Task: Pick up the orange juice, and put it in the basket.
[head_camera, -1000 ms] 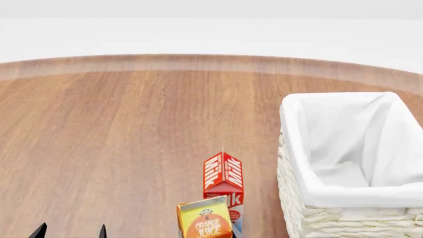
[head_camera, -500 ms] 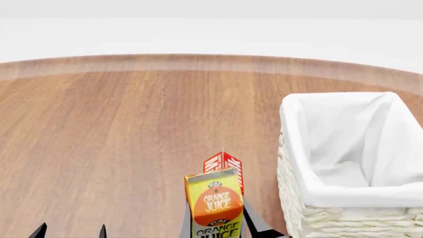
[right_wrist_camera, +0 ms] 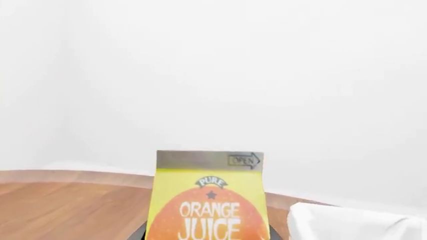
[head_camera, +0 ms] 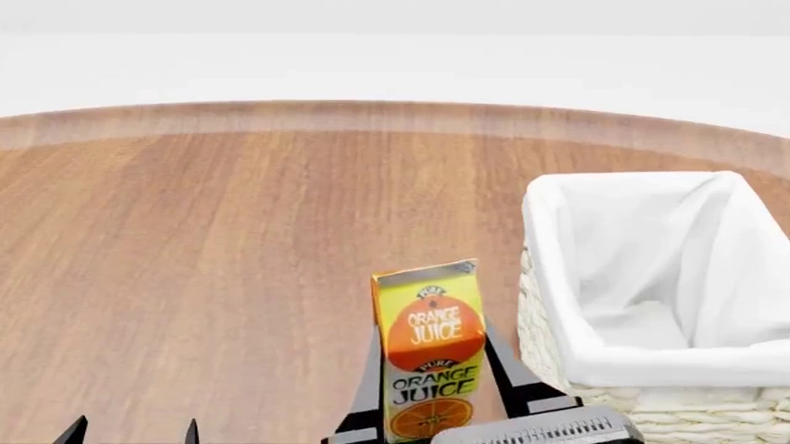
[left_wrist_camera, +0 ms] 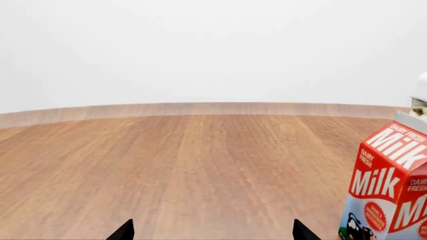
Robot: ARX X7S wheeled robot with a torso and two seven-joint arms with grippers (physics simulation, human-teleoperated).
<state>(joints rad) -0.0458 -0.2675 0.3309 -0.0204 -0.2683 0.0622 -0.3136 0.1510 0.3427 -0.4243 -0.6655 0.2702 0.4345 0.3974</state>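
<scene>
The orange juice (head_camera: 428, 347) is a yellow-and-orange carton with a grey top, held upright above the wooden table just left of the basket. My right gripper (head_camera: 432, 375) is shut on it, with one dark finger on each side. In the right wrist view the carton (right_wrist_camera: 210, 205) fills the lower middle. The basket (head_camera: 617, 412) is cream wicker with a white cloth lining, stands at the right and is empty. My left gripper (head_camera: 133, 431) is open and empty at the bottom left; only its tips show, also in the left wrist view (left_wrist_camera: 212, 232).
A red-and-white milk carton (left_wrist_camera: 390, 185) stands on the round wooden table (head_camera: 247, 240). In the head view it is hidden behind the orange juice. The basket's cloth corner (right_wrist_camera: 353, 222) shows beside the carton in the right wrist view.
My right gripper has risen with the orange juice, which now stands higher in the head view and covers the milk carton. The left gripper has not moved.
</scene>
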